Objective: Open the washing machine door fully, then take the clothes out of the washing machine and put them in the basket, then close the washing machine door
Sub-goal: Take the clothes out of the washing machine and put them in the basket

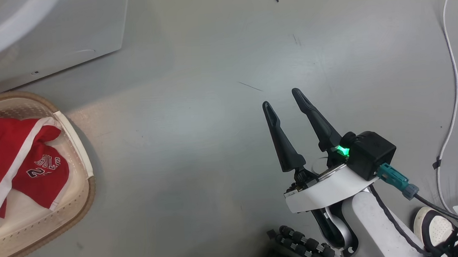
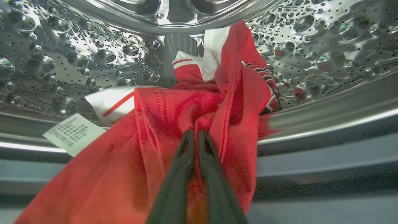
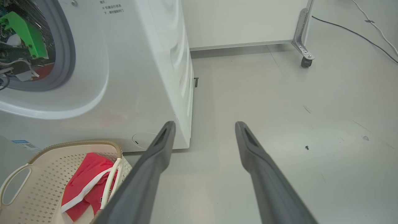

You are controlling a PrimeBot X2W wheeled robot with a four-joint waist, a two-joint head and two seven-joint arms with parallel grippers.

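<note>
Clothes [image 2: 186,105], one in drum [image 2: 62,62], one in basket [image 1: 92,190]

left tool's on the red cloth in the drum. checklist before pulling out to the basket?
1. Left tool shut on the red garment: ok, fingers pinched together on a bunched fold.
2. Garment free of the drum: cannot tell; its far end lies deeper in, and the underside is hidden.
3. Basket has room: ok; the other red piece covers part of it, and cream bottom shows beside it.
4. Basket placed for the drop: ok, on the floor right in front of the washing machine.
5. Right tool out of the way: ok, open, over floor, apart from the basket.
</note>
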